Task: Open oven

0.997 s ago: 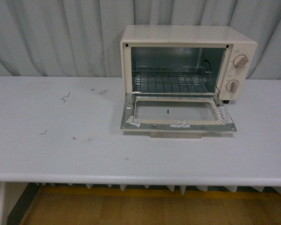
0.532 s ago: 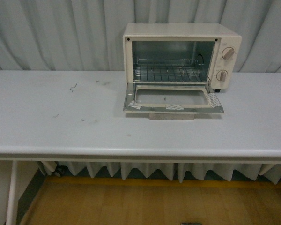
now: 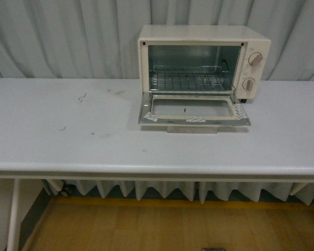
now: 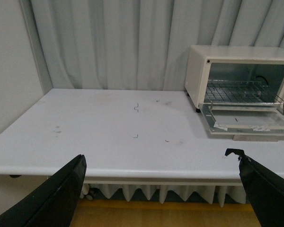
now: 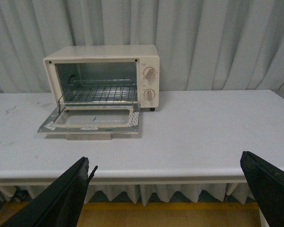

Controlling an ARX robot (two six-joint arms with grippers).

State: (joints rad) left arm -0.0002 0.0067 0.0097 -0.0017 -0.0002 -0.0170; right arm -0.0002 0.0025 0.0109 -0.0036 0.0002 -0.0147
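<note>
**Inspector A:** Location of the oven [image 3: 203, 63]?

**Inspector B:** Front view puts it at about one o'clock on the white bench [image 3: 68, 151], back near the grey curtain [image 3: 68, 36]. Its door [image 3: 193, 112] is dropped fully down and lies flat toward the camera, the glass pane facing up. White tape strips sit on the door frame. The beige handle [image 3: 192, 128] shows under the door's front edge, just above the bench surface.

**Inspector A:** Interior?

**Inspector B:** The wire rack [image 3: 191, 81] is seated level inside the cavity. Two round knobs [image 3: 252, 71] are stacked on the panel at the three o'clock side of the opening.

**Inspector A:** Status of the left claw [image 4: 161, 189]?

**Inspector B:** Spread wide apart, grasping nothing. Its two dark fingers [image 4: 52, 194] frame the near bench edge, well apart from the oven.

**Inspector A:** And the right claw [image 5: 173, 194]?

**Inspector B:** Likewise released and empty, fingers [image 5: 265, 189] splayed below the bench edge, well clear of the oven. Neither arm appears in the front view.

**Inspector A:** Bench condition?

**Inspector B:** Small dark scuff marks [image 3: 81, 97] at ten o'clock from the bench centre.
</note>
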